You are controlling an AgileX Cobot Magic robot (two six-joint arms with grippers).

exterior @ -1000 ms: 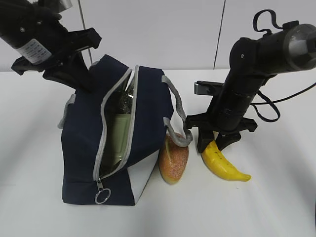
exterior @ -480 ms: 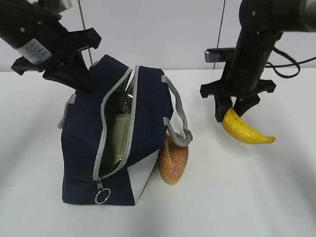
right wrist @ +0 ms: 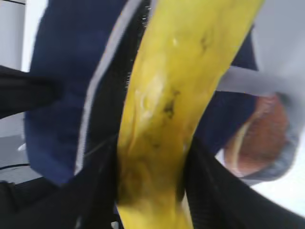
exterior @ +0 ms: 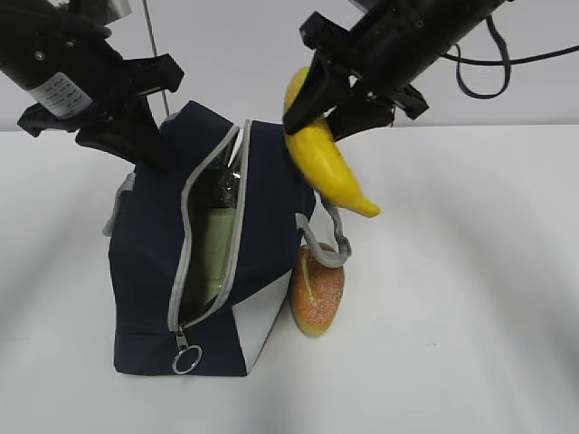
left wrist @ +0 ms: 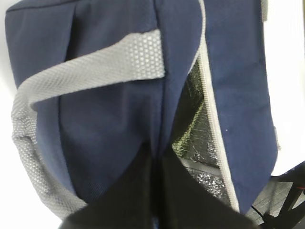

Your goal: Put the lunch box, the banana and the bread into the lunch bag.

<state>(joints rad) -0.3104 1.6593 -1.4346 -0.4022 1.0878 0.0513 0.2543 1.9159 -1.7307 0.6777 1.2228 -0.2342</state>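
- The step in hand looks like bagging the banana [exterior: 327, 163]: the right gripper [exterior: 327, 98] pinches it at its upper part, in the air just above the lunch bag [exterior: 154, 244].
- The left gripper [exterior: 136, 136], jaws pressed on the fabric as far as I can tell, holds the zipper mouth agape.
- The lunch box [exterior: 215, 249] sits inside; the bread [exterior: 317, 289] rests against the bag.
- Next, lower the banana tip-first into the slit.

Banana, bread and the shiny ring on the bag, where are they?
banana [exterior: 333, 168], exterior view, middle of its yellow body.
bread [exterior: 317, 292], exterior view, middle of its glossy crust.
ring pull [exterior: 187, 362], exterior view, the metal loop.
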